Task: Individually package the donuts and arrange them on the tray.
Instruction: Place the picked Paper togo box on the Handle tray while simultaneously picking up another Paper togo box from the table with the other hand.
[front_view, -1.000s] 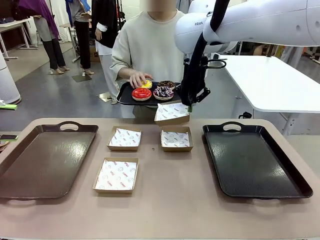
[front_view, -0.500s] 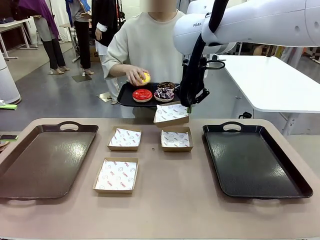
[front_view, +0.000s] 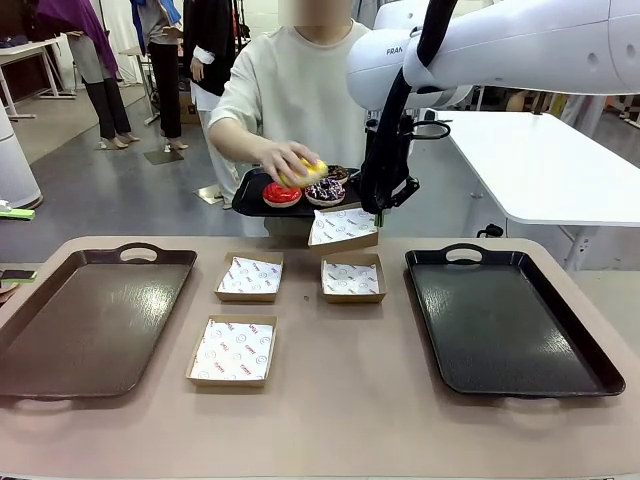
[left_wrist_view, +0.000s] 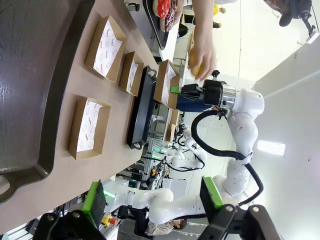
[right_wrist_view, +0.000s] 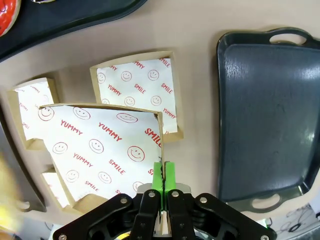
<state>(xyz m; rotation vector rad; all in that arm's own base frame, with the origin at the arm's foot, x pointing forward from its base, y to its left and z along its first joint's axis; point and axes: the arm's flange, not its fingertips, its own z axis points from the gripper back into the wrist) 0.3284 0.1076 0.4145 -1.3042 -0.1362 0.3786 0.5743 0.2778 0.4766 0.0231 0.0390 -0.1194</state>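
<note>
A person's hand (front_view: 285, 160) holds the yellow donut (front_view: 310, 170) in the air, just above the small black serving tray (front_view: 247, 197). The red donut (front_view: 281, 194), the purple-white donut (front_view: 325, 190) and the chocolate donut (front_view: 338, 173) lie on that tray. Beside it, my right gripper (front_view: 378, 212) is shut on the rim of a paper-lined box (front_view: 343, 227) and holds it tilted above the table. In the right wrist view the green pads (right_wrist_view: 162, 175) pinch the box wall (right_wrist_view: 159, 145). My left gripper (left_wrist_view: 152, 200) stands open, well above the table.
Three open boxes lie mid-table (front_view: 250, 277) (front_view: 352, 278) (front_view: 232, 350). A brown tray (front_view: 90, 315) lies at the left and a black tray (front_view: 505, 315) at the right. A white table (front_view: 540, 160) stands behind on the right.
The person lifted the yellow donut off the small tray and carried it right, towards the held box. My right gripper and its box barely moved.
</note>
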